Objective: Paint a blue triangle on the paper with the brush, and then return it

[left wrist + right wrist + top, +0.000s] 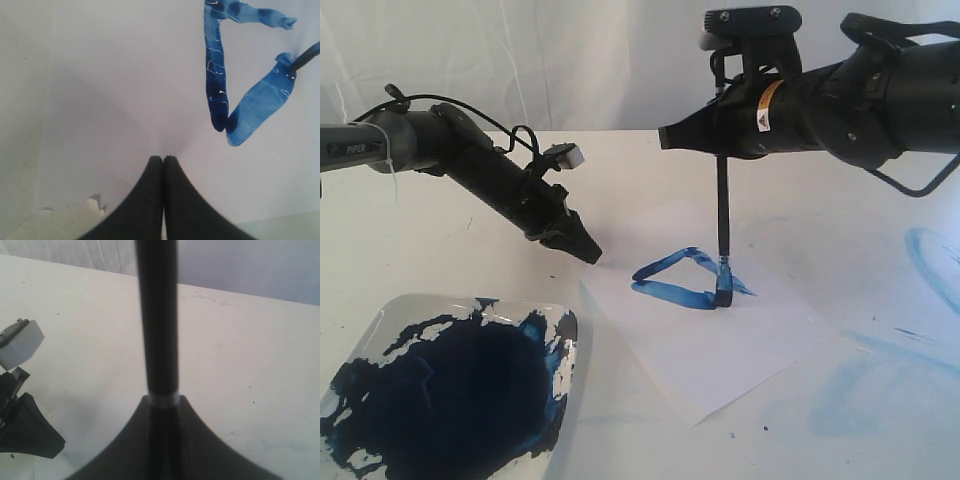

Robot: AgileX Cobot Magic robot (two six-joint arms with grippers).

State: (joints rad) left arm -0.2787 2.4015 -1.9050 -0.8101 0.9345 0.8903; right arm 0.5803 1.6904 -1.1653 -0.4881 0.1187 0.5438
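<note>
The brush (723, 215) stands close to upright, bristles down on the paper (720, 350) on the near stroke, short of the right-hand corner of the blue triangle (670, 293). My right tool (705, 140) is clamped on the upper handle, jaws parted only by its thickness. The left wrist view shows two sides joined and a short bare gap between the bristles and the free end of the far stroke. Judgement: the closing drag runs from the tip toward that end, away from my left tool (582, 248). That one is pinched together and empty, low over the sheet's left corner; contact unclear. The paint tray (390, 310) lies well left, nearer the left arm.
</note>
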